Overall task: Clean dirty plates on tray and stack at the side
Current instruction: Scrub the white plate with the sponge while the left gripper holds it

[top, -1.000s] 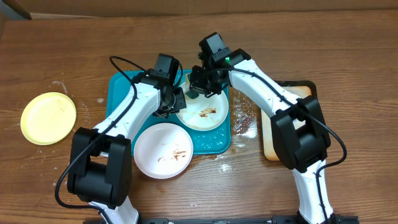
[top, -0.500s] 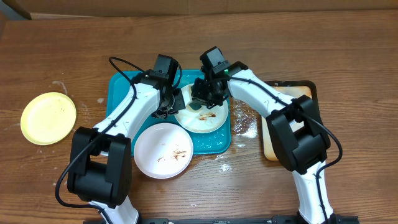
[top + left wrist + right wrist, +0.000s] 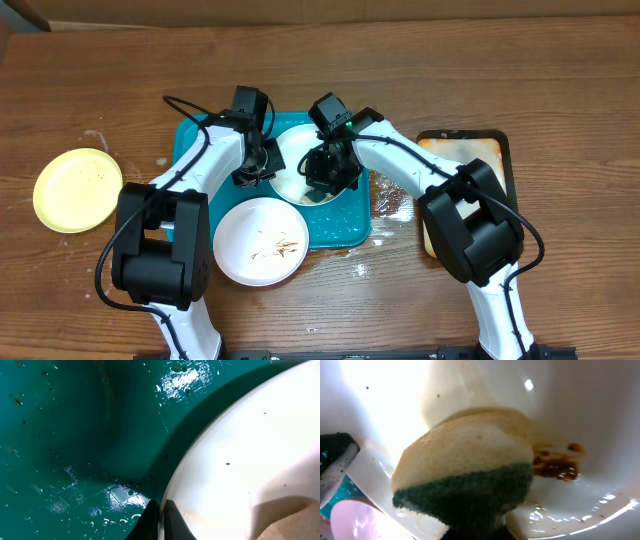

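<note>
Right half of the large teal-blue rectangular plastic tray (image 3: 345,222): a small round white plate (image 3: 290,155), glossy and wet, mostly hidden in the overhead view by both arms. Pale and clean across most of its bowl in the right wrist view, except for a brown smear (image 3: 559,467) with thinner streaks trailing toward the rim. Down in that bowl, just beside the smear, a yellow sponge with a dark green scouring layer (image 3: 465,472), pinched by the right gripper (image 3: 325,180). At the plate's left edge, the left gripper (image 3: 160,515), fingertips squeezed together right at the rim. Seemingly nipping the thin rim between them, though too close and dark to say for sure. Tray floor there beaded with water drops and dark specks.

Second white plate (image 3: 262,240) at the middle of the tray's near edge, overlapping the tray rim and reaching out over the wooden table (image 3: 560,80). Thin brown streaks across its middle.

Pale yellow-green round plate (image 3: 78,190) alone on the table, well apart to the left of the tray, with no more than a faint mark or two.

Just to the right of the teal tray, a black-rimmed beige stained tray (image 3: 470,150).
</note>
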`<state>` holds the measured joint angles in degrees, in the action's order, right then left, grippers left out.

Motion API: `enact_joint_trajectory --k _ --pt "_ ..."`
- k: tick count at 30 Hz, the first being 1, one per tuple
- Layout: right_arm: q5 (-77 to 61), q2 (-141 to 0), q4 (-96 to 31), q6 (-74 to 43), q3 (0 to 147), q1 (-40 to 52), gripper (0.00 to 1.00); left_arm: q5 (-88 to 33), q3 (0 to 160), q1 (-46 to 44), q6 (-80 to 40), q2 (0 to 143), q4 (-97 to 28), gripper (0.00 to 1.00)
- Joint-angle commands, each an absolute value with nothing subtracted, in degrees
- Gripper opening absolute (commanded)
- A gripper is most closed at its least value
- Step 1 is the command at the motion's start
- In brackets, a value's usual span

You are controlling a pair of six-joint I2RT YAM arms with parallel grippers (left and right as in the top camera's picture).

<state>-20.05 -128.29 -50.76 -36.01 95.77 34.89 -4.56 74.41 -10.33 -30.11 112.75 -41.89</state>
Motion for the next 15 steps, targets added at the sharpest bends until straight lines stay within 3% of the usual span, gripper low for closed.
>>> enact_joint_trajectory --k 1,8,15 --pt "-10.9 -128.0 -51.9 -37.1 94.8 34.1 0.04 -2.2 73.5 -9.3 -31.7 116.7 -41.6 0.04" --pt "2.0 -128.0 -52.7 -45.5 94.8 33.3 0.04 -2.7 73.5 -9.5 -29.0 116.7 -43.7 0.04" --pt "-6.0 -128.0 -43.5 -46.5 94.8 34.0 0.04 -3.0 73.5 -9.5 -27.0 116.7 -45.8 0.04"
